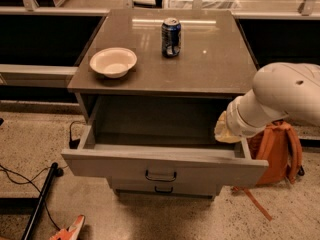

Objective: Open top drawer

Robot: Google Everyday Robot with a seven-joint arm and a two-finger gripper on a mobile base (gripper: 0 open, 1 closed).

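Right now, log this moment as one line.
top drawer: pulled open | end effector: at drawer's right side wall | bowl, can: on cabinet top

Single view, set high and tilted down, facing the front of the open top drawer (165, 166) head-on. Mid range: the surface (210, 69) fills the upper centre, the drawer the lower centre, and floor (30, 144) runs along the left and bottom. The arm (285, 96) enters from the right edge, large and close to the lens. The gripper (226, 130) sits right of centre, over the drawer's right inner side.
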